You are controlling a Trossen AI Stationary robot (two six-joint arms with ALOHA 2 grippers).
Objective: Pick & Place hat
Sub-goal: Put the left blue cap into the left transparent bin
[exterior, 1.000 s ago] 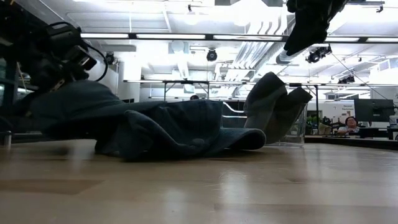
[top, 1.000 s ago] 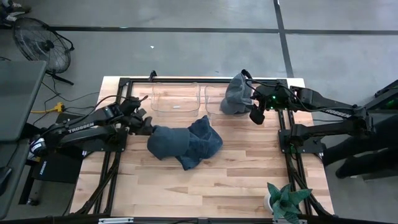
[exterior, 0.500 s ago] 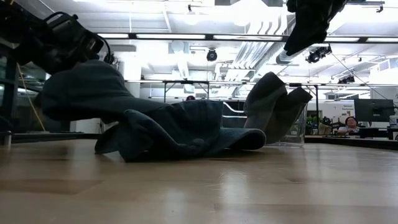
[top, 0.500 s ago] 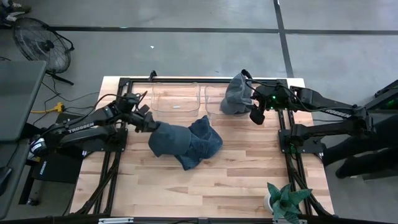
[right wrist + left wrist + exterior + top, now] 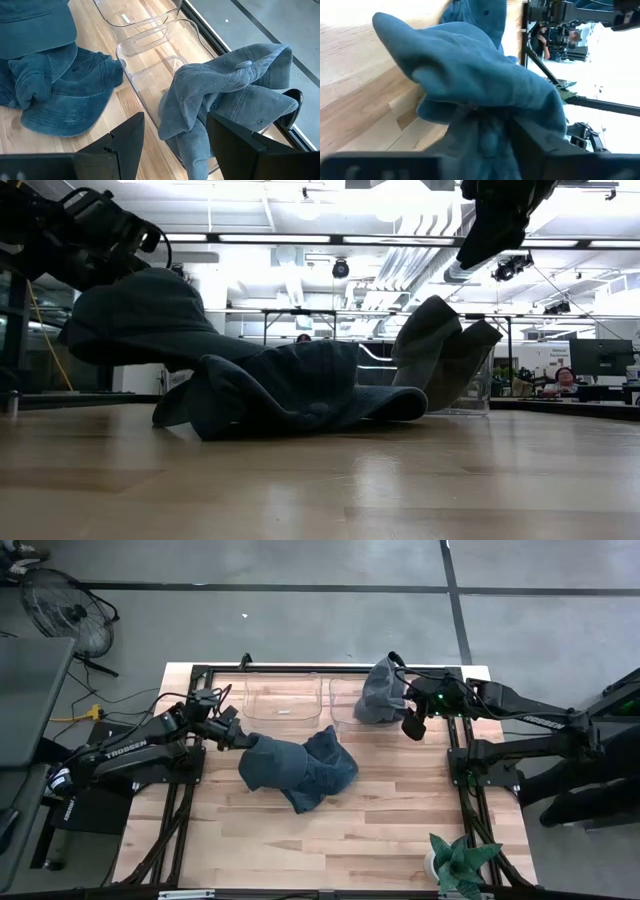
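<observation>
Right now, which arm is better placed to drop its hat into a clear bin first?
Left. The right tool is empty; the grey hat already lies in the right clear bin. The left tool is still lifting a blue hat off the pile, short of the left bin.

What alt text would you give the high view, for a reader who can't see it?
From above: the left gripper lifts a dark blue hat off a pile of blue hats on the wooden table, while the right gripper hovers empty beside a grey hat lying in one of two clear bins.
</observation>
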